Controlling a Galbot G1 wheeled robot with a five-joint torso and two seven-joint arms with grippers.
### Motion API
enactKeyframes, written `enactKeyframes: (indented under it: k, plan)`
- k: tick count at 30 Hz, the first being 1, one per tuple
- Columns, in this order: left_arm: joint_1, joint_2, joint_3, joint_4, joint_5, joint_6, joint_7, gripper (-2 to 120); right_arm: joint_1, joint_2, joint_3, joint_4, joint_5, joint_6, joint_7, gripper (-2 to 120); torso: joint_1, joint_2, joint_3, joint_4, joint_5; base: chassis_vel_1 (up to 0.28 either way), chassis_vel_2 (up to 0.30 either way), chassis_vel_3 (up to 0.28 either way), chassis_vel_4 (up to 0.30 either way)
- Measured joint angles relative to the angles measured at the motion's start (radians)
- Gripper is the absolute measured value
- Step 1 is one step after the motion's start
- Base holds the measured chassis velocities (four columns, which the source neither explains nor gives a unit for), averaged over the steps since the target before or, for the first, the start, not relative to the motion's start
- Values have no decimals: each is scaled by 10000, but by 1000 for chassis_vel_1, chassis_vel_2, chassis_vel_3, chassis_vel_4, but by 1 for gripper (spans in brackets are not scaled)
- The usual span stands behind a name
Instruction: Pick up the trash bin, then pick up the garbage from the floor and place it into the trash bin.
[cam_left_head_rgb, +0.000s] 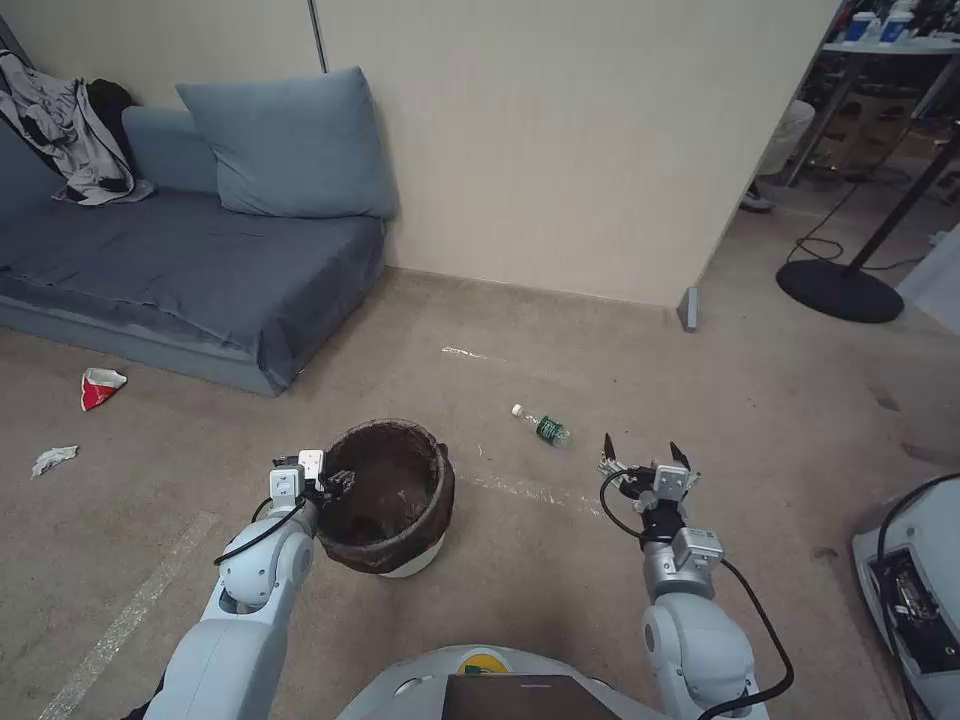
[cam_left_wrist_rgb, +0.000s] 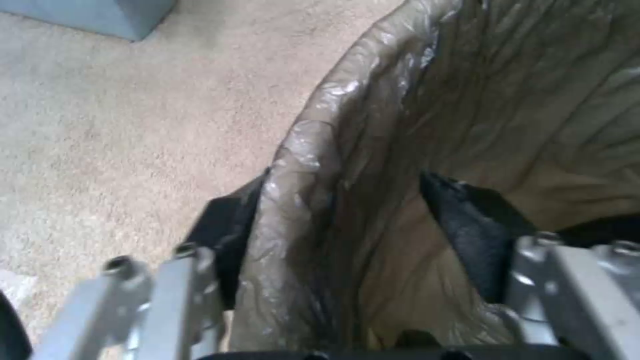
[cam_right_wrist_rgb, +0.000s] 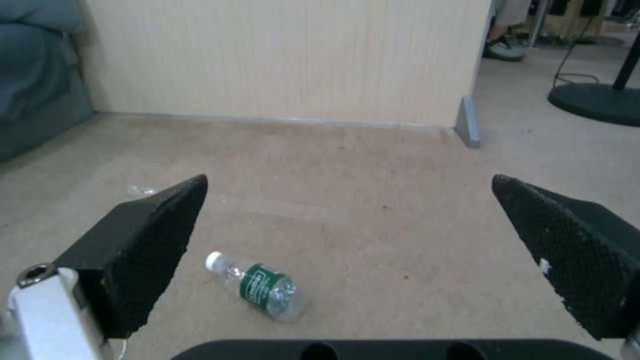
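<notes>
Head view: high on the robot, facing forward and down over carpet, sofa (cam_left_head_rgb: 190, 260) and partition wall (cam_left_head_rgb: 560, 150), both arms below. Left wrist view: very close, looking along the jaws straddling the trash bin (cam_left_wrist_rgb: 400, 150) rim. Right wrist view: low, near the floor, facing the wall; shares the bottle (cam_right_wrist_rgb: 260, 290) (cam_left_head_rgb: 543, 427) and wall corner with the head view.

- The trash bin (cam_left_head_rgb: 412, 566) is smooth white plastic; its liner (cam_left_wrist_rgb: 400, 125) is thin, crinkled, glossy brown film.
- The bottle (cam_right_wrist_rgb: 263, 290) is clear shiny plastic with a green label.
- The right gripper (cam_right_wrist_rgb: 347, 235) has matt black, dimpled pads (cam_right_wrist_rgb: 567, 245) on grey metal.
- The floor (cam_left_head_rgb: 600, 330) is matt beige carpet.
- The sofa (cam_left_head_rgb: 180, 260) is soft blue-grey cloth.
</notes>
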Motion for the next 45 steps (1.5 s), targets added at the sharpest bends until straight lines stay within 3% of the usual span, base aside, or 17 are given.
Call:
enactKeyframes:
  k: [8, 13, 21, 24, 30, 38, 45]
  plan:
    - [-35, -1, 69, -58, -39, 12, 36, 25, 40, 0, -22, -22, 7, 0, 63, 100, 0, 0, 0, -4, -4, 0, 0, 0, 0]
    - [-43, 4, 79, -92, -54, 24, 48, 16, 53, 0, -20, -25, 13, 1, 92, 100, 0, 0, 0, -1, -6, 0, 0, 0, 0]
    - [61, 22, -22, -476, -39, 73, -141, 9, 89, 0, 0, 28, 42, -78, 165, 100, 2, -2, 5, -5, -23, 0, 0, 0, 0]
    - [188, 118, -237, -1029, -78, -125, -232, 4, 105, 1, 40, 150, 85, -165, 181, 100, 2, -2, 4, -1, -5, 0, 0, 0, 0]
    - [388, 302, -538, -1841, -410, -533, -452, 3, 134, 1, 91, 279, 142, -261, 216, 100, 1, -2, 3, -3, -5, 0, 0, 0, 0]
    - [688, 385, -830, -3015, -998, -804, -1204, 3, 140, 0, 81, 408, 147, -353, 233, 100, 1, -2, 3, -2, -7, 0, 0, 0, 0]
    - [843, 386, -958, -3293, -943, -1034, -1234, 3, 137, 0, 80, 508, 145, -429, 240, 100, 1, -2, 2, -2, -7, 0, 0, 0, 0]
